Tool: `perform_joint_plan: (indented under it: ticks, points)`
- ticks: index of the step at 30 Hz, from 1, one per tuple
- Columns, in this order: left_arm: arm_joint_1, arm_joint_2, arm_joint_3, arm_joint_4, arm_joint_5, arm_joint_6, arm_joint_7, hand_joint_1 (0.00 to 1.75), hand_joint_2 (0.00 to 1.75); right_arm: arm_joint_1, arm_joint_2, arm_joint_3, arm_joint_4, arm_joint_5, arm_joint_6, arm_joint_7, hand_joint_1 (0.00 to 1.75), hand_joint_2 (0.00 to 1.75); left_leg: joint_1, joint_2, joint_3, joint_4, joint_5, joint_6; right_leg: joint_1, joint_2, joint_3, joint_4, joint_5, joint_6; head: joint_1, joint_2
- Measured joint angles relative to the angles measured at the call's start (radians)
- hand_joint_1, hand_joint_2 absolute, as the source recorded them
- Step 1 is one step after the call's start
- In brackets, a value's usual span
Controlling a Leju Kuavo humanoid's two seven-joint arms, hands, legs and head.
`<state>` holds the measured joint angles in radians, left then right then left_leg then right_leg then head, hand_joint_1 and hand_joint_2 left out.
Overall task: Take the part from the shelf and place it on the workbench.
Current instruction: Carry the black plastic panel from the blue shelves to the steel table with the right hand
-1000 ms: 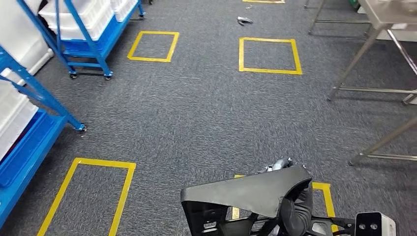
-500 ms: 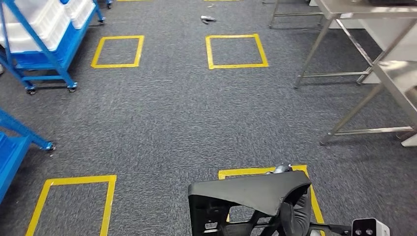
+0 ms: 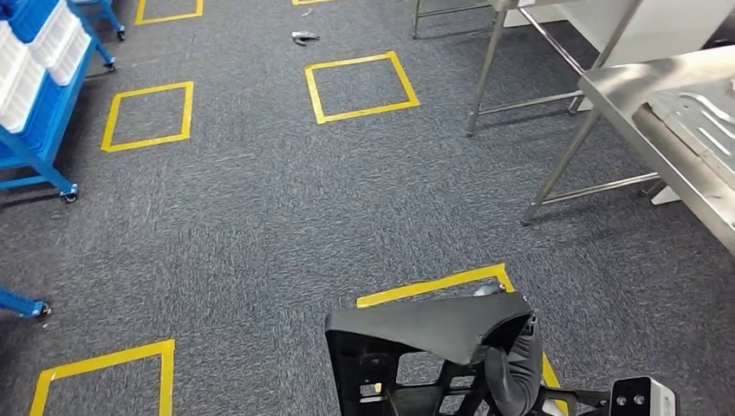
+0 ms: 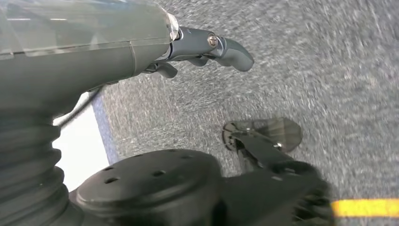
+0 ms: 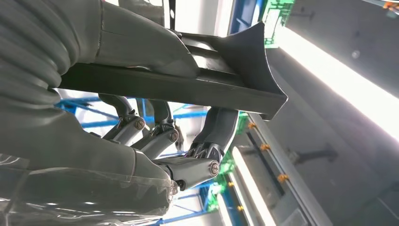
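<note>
The black plastic part [image 3: 425,329], a wide curved panel on an open frame, hangs low in the middle of the head view. My right hand [image 3: 513,368] grips its right end. In the right wrist view the thumb lies along one face of the part [image 5: 235,61] and the fingers of the right hand [image 5: 155,136] curl under the other. The steel workbench [image 3: 637,78] stands ahead on the right, apart from the part. My left hand [image 4: 207,47] hangs over the grey carpet and holds nothing.
A blue wheeled shelf [image 3: 39,143] with white bins [image 3: 26,61] stands at the far left. A second steel table's legs [image 3: 485,69] rise ahead. Yellow tape squares [image 3: 360,87] mark the carpet, and a small object [image 3: 303,37] lies on the floor far ahead.
The camera has turned right: shelves and tape squares slid left and the workbench top came into view on the right. The part stays in my right hand's grip.
</note>
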<state>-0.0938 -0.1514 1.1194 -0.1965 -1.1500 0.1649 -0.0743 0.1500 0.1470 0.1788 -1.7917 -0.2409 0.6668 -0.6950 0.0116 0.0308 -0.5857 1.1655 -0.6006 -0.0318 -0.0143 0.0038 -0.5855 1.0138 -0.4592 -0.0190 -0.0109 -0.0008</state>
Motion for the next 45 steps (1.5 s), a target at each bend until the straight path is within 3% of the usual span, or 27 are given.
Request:
perform_joint_plan:
  ticks: [2, 3, 5, 7, 9, 11, 13, 15, 17, 18, 19, 22, 24, 26, 28, 30, 32, 33, 34, 35, 37, 39, 40, 41, 43, 45]
  points:
    - [0.0, 0.002, 0.0, 0.0, -0.001, -0.001, -0.002, 0.0, 1.75, 0.001, 0.004, 0.0, 0.0, 0.001, 0.001, 0.0, 1.75, 1.75, 0.0, -0.019, -0.057, 0.114, -0.034, 0.001, 0.003, 0.023, 0.0, 0.002, 0.0, -0.003, 0.0, 0.0]
    - [-0.001, 0.004, 0.0, 0.0, -0.001, -0.001, -0.002, 0.0, 1.75, 0.002, 0.005, 0.0, -0.001, 0.003, 0.001, 0.0, 1.75, 1.75, -0.001, -0.023, -0.063, 0.121, -0.021, 0.003, 0.004, 0.036, 0.001, 0.003, 0.0, -0.004, 0.0, 0.0]
    - [-0.003, 0.007, 0.0, 0.0, -0.003, -0.001, 0.0, 0.0, 1.75, 0.002, 0.007, 0.001, -0.005, 0.009, -0.001, 0.0, 1.75, 1.75, -0.001, -0.041, -0.027, 0.025, 0.055, 0.012, 0.005, 0.065, 0.004, 0.006, -0.001, -0.003, 0.0, 0.0]
    - [-0.001, 0.011, 0.0, 0.0, -0.005, -0.001, -0.001, 0.0, 1.75, 0.001, 0.012, 0.001, -0.013, 0.011, -0.004, 0.0, 1.75, 1.75, 0.0, -0.087, 0.023, -0.101, 0.109, 0.023, 0.006, 0.091, 0.0, 0.01, -0.001, 0.001, 0.0, 0.0]
    - [0.0, 0.015, -0.001, 0.0, -0.009, -0.003, -0.004, 0.0, 1.75, 0.003, 0.014, 0.001, -0.023, 0.01, -0.008, 0.0, 1.75, 1.75, -0.002, -0.111, 0.041, -0.148, 0.113, 0.029, 0.002, 0.112, -0.01, 0.012, 0.003, 0.012, 0.0, 0.0]
    - [-0.001, 0.016, -0.002, 0.0, -0.013, -0.005, -0.008, 0.0, 1.75, 0.008, 0.014, 0.001, -0.033, 0.011, -0.016, 0.0, 1.75, 1.75, -0.001, -0.092, 0.045, -0.16, 0.117, 0.037, -0.001, 0.126, -0.017, 0.009, 0.008, 0.025, 0.0, 0.0]
    - [-0.003, 0.017, -0.004, 0.0, -0.015, -0.007, -0.011, 0.0, 1.75, 0.009, 0.014, 0.0, -0.041, 0.014, -0.024, 0.0, 1.75, 1.75, 0.004, -0.067, 0.049, -0.174, 0.126, 0.049, 0.004, 0.088, -0.032, 0.037, -0.014, 0.036, 0.005, 0.0]
    - [-0.002, 0.02, -0.006, -0.001, -0.015, -0.008, -0.014, 0.0, 1.75, 0.006, 0.015, -0.001, -0.045, 0.019, -0.031, -0.001, 1.75, 1.75, 0.004, -0.039, 0.051, -0.181, 0.13, 0.057, 0.005, 0.027, -0.081, 0.141, -0.075, 0.044, 0.011, 0.0]
    - [-0.001, 0.021, -0.007, -0.001, -0.016, -0.009, -0.016, 0.0, 1.75, 0.006, 0.015, -0.001, -0.045, 0.022, -0.037, 0.0, 1.75, 1.75, 0.001, -0.01, 0.05, -0.179, 0.129, 0.059, 0.001, 0.006, -0.136, 0.255, -0.119, 0.051, 0.012, 0.0]
    - [-0.001, 0.022, -0.007, -0.001, -0.016, -0.009, -0.016, 0.0, 1.75, 0.006, 0.015, -0.002, -0.045, 0.024, -0.039, 0.0, 1.75, 1.75, 0.0, 0.003, 0.05, -0.178, 0.127, 0.059, -0.001, 0.003, -0.143, 0.273, -0.117, 0.053, 0.012, 0.0]
    - [-0.001, 0.022, -0.008, -0.001, -0.016, -0.01, -0.016, 0.0, 1.75, 0.006, 0.015, -0.002, -0.045, 0.025, -0.039, 0.001, 1.75, 1.75, -0.001, 0.016, 0.051, -0.177, 0.125, 0.058, -0.003, -0.003, -0.13, 0.251, -0.096, 0.055, 0.012, 0.0]
    - [-0.004, 0.021, -0.009, -0.001, -0.016, -0.01, -0.016, 0.0, 1.75, 0.004, 0.015, -0.002, -0.045, 0.028, -0.039, 0.001, 1.75, 1.75, -0.004, 0.047, 0.058, -0.172, 0.116, 0.046, 0.002, -0.057, -0.023, 0.058, -0.014, 0.046, 0.012, 0.0]
    - [-0.005, 0.022, -0.009, -0.001, -0.016, -0.01, -0.016, 0.0, 1.75, 0.002, 0.016, -0.002, -0.047, 0.028, -0.039, 0.001, 1.75, 1.75, -0.009, 0.062, 0.062, -0.169, 0.11, 0.035, 0.01, -0.073, 0.004, 0.004, -0.005, 0.033, 0.011, 0.0]
    - [-0.008, 0.022, -0.009, -0.001, -0.016, -0.01, -0.016, 0.0, 1.75, 0.002, 0.017, -0.003, -0.049, 0.028, -0.039, 0.001, 1.75, 1.75, -0.009, 0.074, 0.066, -0.169, 0.106, 0.025, 0.01, -0.051, 0.002, 0.002, -0.002, 0.022, 0.011, 0.0]
    - [-0.011, 0.022, -0.009, -0.001, -0.016, -0.01, -0.016, 0.0, 1.75, 0.001, 0.018, -0.004, -0.05, 0.029, -0.039, 0.001, 1.75, 1.75, -0.005, 0.044, 0.059, -0.14, 0.081, 0.014, 0.005, -0.031, 0.004, -0.004, 0.003, 0.01, 0.011, 0.0]
    - [-0.011, 0.023, -0.01, -0.001, -0.017, -0.01, -0.016, 0.0, 1.75, -0.001, 0.02, -0.003, -0.051, 0.029, -0.039, 0.002, 1.75, 1.75, -0.001, -0.005, 0.016, -0.037, 0.02, 0.007, 0.002, -0.012, 0.004, -0.007, 0.006, 0.001, 0.01, 0.0]
    - [-0.007, 0.023, -0.009, -0.001, -0.016, -0.01, -0.015, 0.0, 1.75, -0.001, 0.022, -0.003, -0.05, 0.029, -0.039, 0.003, 1.75, 1.75, -0.001, -0.02, -0.044, 0.09, -0.031, 0.004, 0.003, 0.012, 0.002, -0.005, 0.007, -0.002, 0.01, 0.0]
    - [-0.007, 0.023, -0.009, -0.001, -0.015, -0.01, -0.013, 0.0, 1.75, -0.001, 0.022, -0.003, -0.049, 0.03, -0.04, 0.003, 1.75, 1.75, -0.001, -0.022, -0.058, 0.118, -0.031, 0.004, 0.003, 0.026, 0.002, -0.004, 0.007, -0.002, 0.01, 0.0]
    - [-0.008, 0.023, -0.009, -0.001, -0.015, -0.01, -0.011, 0.0, 1.75, -0.001, 0.022, -0.003, -0.048, 0.031, -0.041, 0.004, 1.75, 1.75, 0.0, -0.023, -0.055, 0.107, -0.011, 0.004, 0.003, 0.039, 0.002, -0.002, 0.007, -0.002, 0.01, 0.0]
    - [-0.009, 0.023, -0.009, -0.001, -0.015, -0.009, -0.007, 0.0, 1.75, -0.002, 0.022, -0.003, -0.047, 0.033, -0.043, 0.005, 1.75, 1.75, 0.001, -0.027, -0.035, 0.061, 0.024, 0.006, 0.003, 0.053, 0.002, 0.001, 0.006, -0.001, 0.01, 0.0]
    - [-0.008, 0.023, -0.009, -0.001, -0.015, -0.009, -0.001, 0.0, 1.75, -0.004, 0.022, -0.002, -0.046, 0.035, -0.05, 0.007, 1.75, 1.75, 0.005, -0.068, 0.019, -0.069, 0.087, 0.012, 0.003, 0.077, -0.001, 0.009, 0.004, 0.005, 0.01, 0.0]
    - [-0.007, 0.022, -0.009, -0.001, -0.014, -0.009, 0.001, 0.0, 1.75, -0.008, 0.022, -0.001, -0.044, 0.038, -0.056, 0.01, 1.75, 1.75, 0.007, -0.111, 0.045, -0.136, 0.104, 0.019, 0.001, 0.1, -0.013, 0.015, 0.007, 0.017, 0.011, 0.0]
    - [-0.007, 0.022, -0.009, -0.001, -0.014, -0.009, 0.001, 0.0, 1.75, -0.009, 0.022, 0.0, -0.043, 0.039, -0.058, 0.01, 1.75, 1.75, 0.006, -0.116, 0.046, -0.141, 0.101, 0.023, 0.001, 0.111, -0.019, 0.016, 0.01, 0.025, 0.011, 0.0]
    - [-0.006, 0.021, -0.009, -0.001, -0.013, -0.01, 0.001, 0.0, 1.75, -0.01, 0.022, 0.0, -0.042, 0.039, -0.058, 0.01, 1.75, 1.75, 0.007, -0.106, 0.046, -0.144, 0.103, 0.029, -0.001, 0.121, -0.024, 0.015, 0.014, 0.032, 0.011, 0.0]
    - [-0.006, 0.02, -0.009, -0.001, -0.012, -0.012, -0.003, 0.0, 1.75, -0.009, 0.022, 0.0, -0.041, 0.039, -0.06, 0.01, 1.75, 1.75, 0.009, -0.081, 0.048, -0.153, 0.11, 0.044, 0.001, 0.091, -0.036, 0.033, 0.002, 0.042, 0.014, 0.0]
    - [-0.005, 0.019, -0.009, -0.001, -0.011, -0.015, -0.01, 0.0, 1.75, -0.01, 0.022, -0.001, -0.04, 0.039, -0.06, 0.008, 1.75, 1.75, 0.008, -0.052, 0.05, -0.16, 0.115, 0.055, 0.002, 0.03, -0.077, 0.121, -0.05, 0.05, 0.02, 0.0]
